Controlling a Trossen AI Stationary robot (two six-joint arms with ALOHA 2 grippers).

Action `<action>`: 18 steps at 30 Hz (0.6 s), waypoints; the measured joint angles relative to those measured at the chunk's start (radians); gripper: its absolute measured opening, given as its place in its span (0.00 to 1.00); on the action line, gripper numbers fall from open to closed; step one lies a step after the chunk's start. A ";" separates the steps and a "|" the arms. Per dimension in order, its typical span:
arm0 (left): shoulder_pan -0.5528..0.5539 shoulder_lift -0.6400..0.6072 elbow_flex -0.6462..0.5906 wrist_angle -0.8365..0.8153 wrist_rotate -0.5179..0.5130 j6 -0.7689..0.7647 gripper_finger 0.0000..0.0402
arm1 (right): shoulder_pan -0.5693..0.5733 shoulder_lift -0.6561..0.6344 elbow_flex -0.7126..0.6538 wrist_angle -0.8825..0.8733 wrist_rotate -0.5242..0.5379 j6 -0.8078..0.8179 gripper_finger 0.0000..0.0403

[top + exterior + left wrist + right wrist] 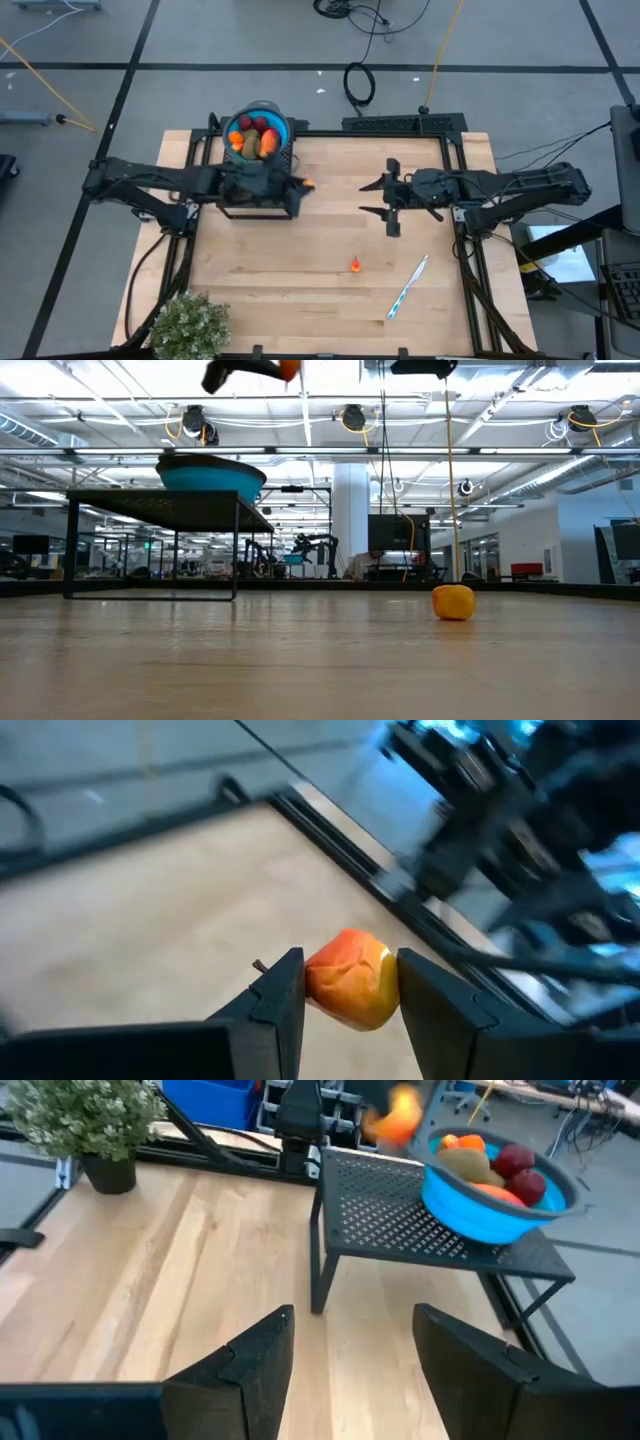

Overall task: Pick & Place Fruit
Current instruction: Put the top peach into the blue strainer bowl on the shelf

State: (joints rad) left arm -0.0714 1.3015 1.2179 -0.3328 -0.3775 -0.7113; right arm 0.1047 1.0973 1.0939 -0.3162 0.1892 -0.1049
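Holding a small orange fruit (pixel 350 978) between its two fingers, the left gripper (pixel 300 184) hangs in the air just beside the black stand (pixel 283 208), and the blue bowl (pixel 282 126) sits on that stand. The bowl already has red, orange and brown fruit in it. From the held fruit, the bowl lies toward the far edge of the table (pixel 330 250), so the left arm looks like it must carry it that way and let go. Another tiny orange fruit (pixel 354 264) lies on the wood, nearer the right gripper (pixel 372 198), which waits with its fingers wide and nothing in them
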 joint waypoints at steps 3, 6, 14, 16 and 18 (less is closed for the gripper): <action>0.028 -0.053 0.000 -0.066 -0.071 0.049 0.34 | 0.000 -0.017 0.000 -0.025 -0.002 0.037 0.47; 0.065 -0.098 0.000 -0.136 -0.125 0.090 0.34 | -0.001 -0.029 -0.001 -0.042 -0.002 0.041 0.44; 0.209 -0.136 0.002 -0.300 -0.142 0.154 0.34 | -0.017 -0.061 -0.001 -0.073 -0.006 0.037 0.23; 0.251 -0.134 0.002 -0.345 -0.118 0.165 0.34 | -0.025 -0.076 -0.001 -0.102 -0.007 0.029 0.15; 0.293 -0.132 0.001 -0.374 -0.088 0.177 0.34 | -0.030 -0.092 -0.001 -0.119 -0.014 0.014 0.08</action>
State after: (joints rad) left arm 0.2213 1.1690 1.2190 -0.7069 -0.4654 -0.5343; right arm 0.0749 1.0058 1.0931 -0.4357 0.1753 -0.0912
